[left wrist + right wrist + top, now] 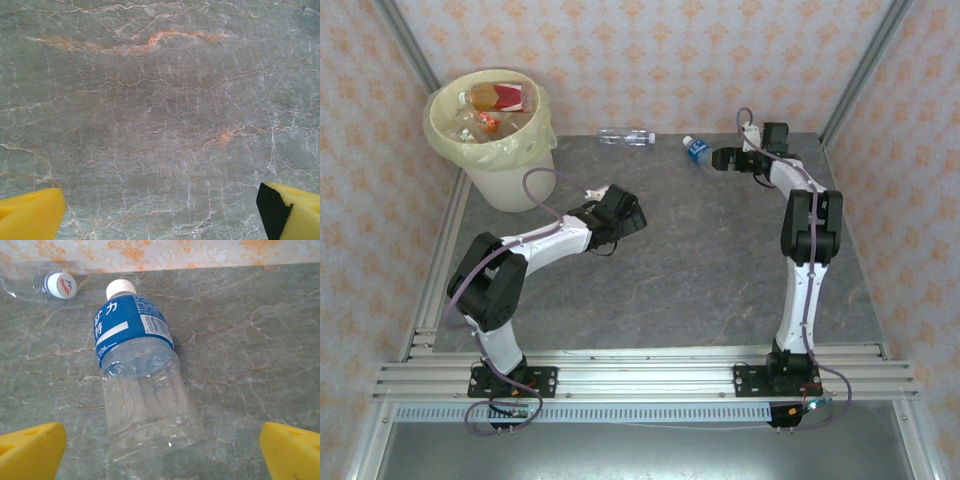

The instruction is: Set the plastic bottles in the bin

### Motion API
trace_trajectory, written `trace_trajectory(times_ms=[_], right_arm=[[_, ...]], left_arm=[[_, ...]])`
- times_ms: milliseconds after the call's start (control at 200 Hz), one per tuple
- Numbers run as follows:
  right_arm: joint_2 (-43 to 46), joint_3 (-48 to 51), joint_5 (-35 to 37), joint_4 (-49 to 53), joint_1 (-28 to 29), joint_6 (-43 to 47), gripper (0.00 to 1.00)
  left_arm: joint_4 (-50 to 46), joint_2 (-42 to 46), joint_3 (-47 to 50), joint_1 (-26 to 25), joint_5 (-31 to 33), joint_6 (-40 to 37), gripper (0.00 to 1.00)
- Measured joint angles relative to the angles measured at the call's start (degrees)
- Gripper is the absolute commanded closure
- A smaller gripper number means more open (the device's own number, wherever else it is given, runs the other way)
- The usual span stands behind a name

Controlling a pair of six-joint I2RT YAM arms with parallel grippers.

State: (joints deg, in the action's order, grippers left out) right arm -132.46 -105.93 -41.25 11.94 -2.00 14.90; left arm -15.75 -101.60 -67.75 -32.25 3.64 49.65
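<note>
Right wrist view: the right end effector (pixel 162 437) is released, with its fingers (pixel 30 450) apart on both sides of a blue bottle (pixel 140 385). This bottle lies on the bench (pixel 250 340), right of the bin (pixel 510 165). The left end effector (pixel 160 200) is also released. The bin holds bottles (pixel 500 98).

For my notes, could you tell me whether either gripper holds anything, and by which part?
Nothing is held: left gripper and right gripper are open, the blue-label bottle untouched.
</note>
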Motion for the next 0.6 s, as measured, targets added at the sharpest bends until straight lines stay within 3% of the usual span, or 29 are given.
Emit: trace_trajectory(times_ms=[370, 480, 600], right_arm=[[-16.26, -25.86, 7.58, 16.85, 4.76, 12.07, 0.01], [-17.86, -27.56, 9.25, 18.82, 6.12, 13.55, 0.10], [-18.08, -27.65, 11.28, 19.98, 6.71, 14.40, 0.28]], left_arm=[[-0.09, 0.00, 0.00, 0.00, 0.37, 0.00, 0.00], [-0.28, 0.00, 0.00, 0.00, 0.79, 0.00, 0.00], [-0.37, 0.00, 0.00, 0.00, 1.38, 0.00, 0.00]])
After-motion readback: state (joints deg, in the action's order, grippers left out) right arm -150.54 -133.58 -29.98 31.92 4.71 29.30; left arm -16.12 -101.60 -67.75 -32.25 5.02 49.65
